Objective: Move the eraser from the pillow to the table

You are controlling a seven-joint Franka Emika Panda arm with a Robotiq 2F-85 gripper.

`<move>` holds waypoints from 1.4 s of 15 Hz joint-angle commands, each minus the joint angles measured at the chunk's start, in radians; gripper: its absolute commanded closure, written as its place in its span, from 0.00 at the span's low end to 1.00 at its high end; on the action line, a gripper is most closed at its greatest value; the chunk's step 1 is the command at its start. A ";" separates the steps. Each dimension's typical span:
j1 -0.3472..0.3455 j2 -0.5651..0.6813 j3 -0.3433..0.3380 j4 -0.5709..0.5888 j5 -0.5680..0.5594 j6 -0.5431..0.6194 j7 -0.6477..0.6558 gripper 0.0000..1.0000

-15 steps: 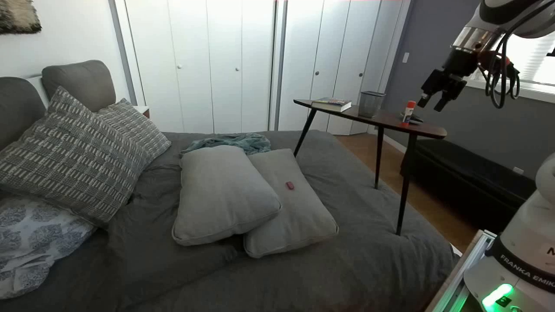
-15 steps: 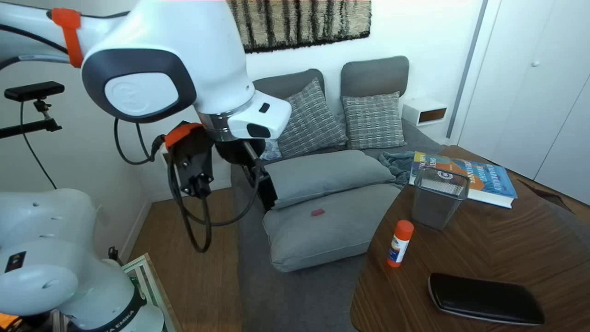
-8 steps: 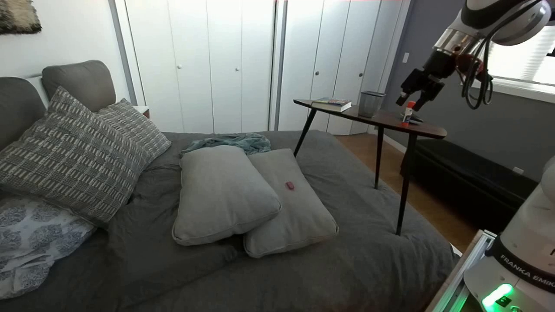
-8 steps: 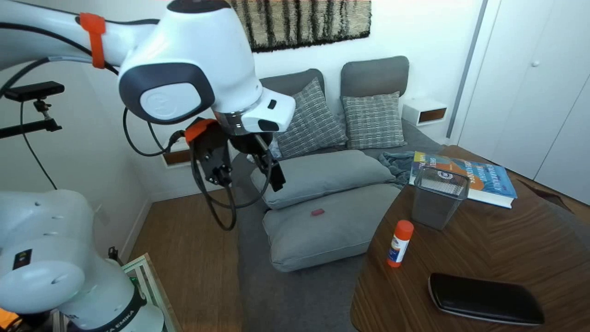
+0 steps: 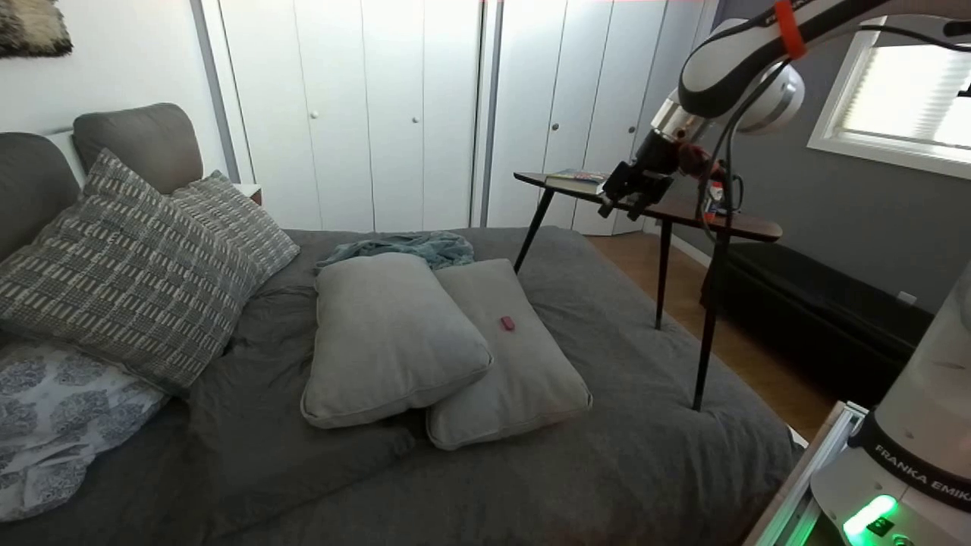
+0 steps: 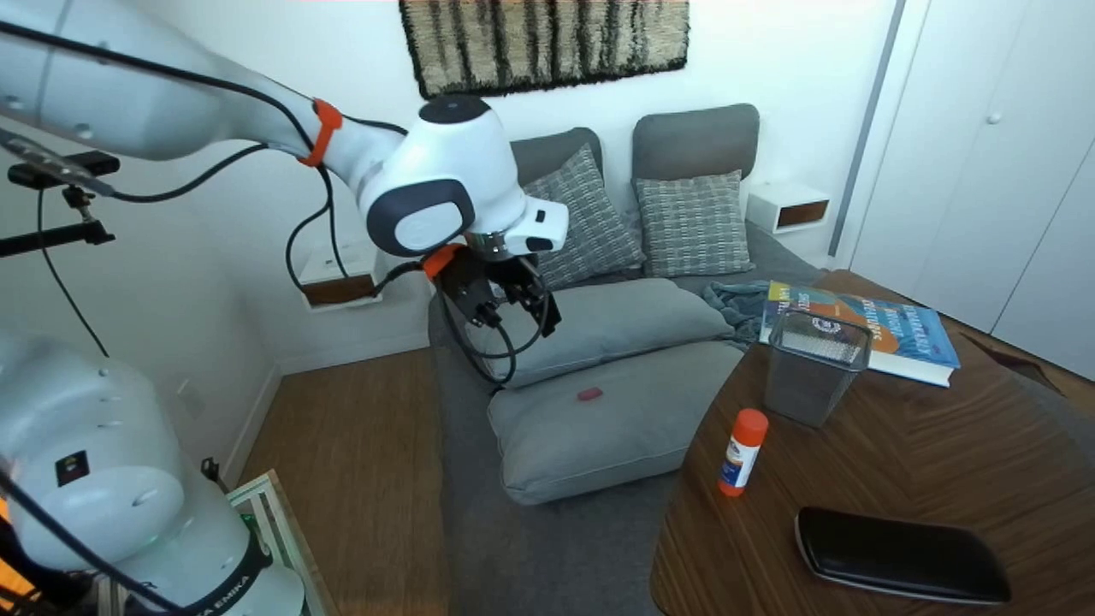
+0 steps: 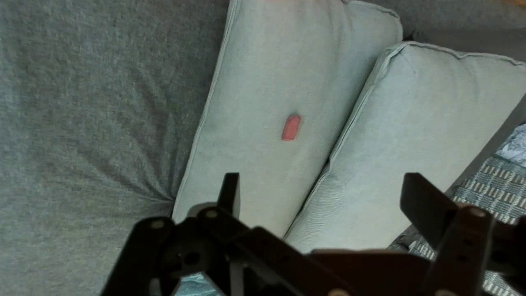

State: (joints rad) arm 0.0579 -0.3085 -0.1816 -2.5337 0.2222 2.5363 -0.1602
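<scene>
— Largest entry?
— Bed (image 5: pixel 326 485), grey cover, beneath the pillow (image 5: pixel 523 371).
— Next?
— Table (image 6: pixel 894 462), dark brown, to one side of the pillow, apart from it. Puffier pillow (image 5: pixel 387 341), lapping the pillow's edge.
— Apparatus?
— Gripper (image 7: pixel 320 185), one, higher than the pillow and clear of it; fingers spread wide, nothing between them.
— Smallest?
— Eraser (image 7: pixel 291 128), one, red-pink, flat on the pillow near its middle.
— Handling note?
— Step in hand, as judged: the approach. In the wrist view the eraser sits ahead of the fingertips and off their midline, so centring should come before any descent. A slight turn would square the fingers to its long sides. The pillow will probably give; light pressing, then a slow squeeze low on both sides. The finger nearer the puffier pillow could catch its edge.
</scene>
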 commanded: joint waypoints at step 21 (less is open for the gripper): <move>0.043 0.829 0.040 0.622 -0.198 -0.038 0.453 0.00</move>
State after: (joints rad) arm 0.0783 0.3407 -0.1200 -2.1086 0.1444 2.5710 0.1322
